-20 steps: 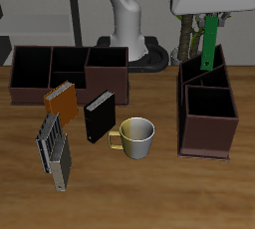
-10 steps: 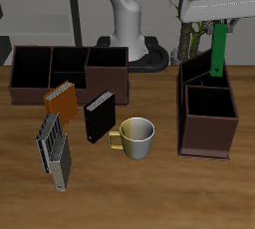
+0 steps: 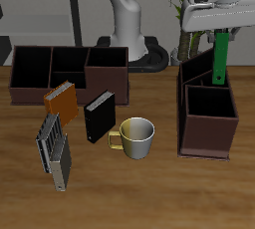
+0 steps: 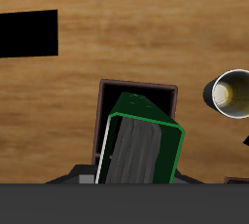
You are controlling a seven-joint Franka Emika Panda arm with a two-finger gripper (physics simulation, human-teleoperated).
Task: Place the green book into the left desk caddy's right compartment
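My gripper is shut on the top of the green book and holds it upright in the air. The book hangs over the desk caddy on the right of the exterior view, the dark brown two-cell box, with its lower end about level with the caddy's rim near the partition. The right compartment, the nearer cell, is open and holds nothing. In the wrist view the green book covers most of one dark cell, whose wall shows around it.
A longer three-cell brown caddy stands at the back. An orange book, a black book, a yellowish mug and grey striped books stand on the wooden table. The mug also shows in the wrist view.
My gripper has carried the green book sideways across the two-cell caddy and a little lower. Nothing else has moved.
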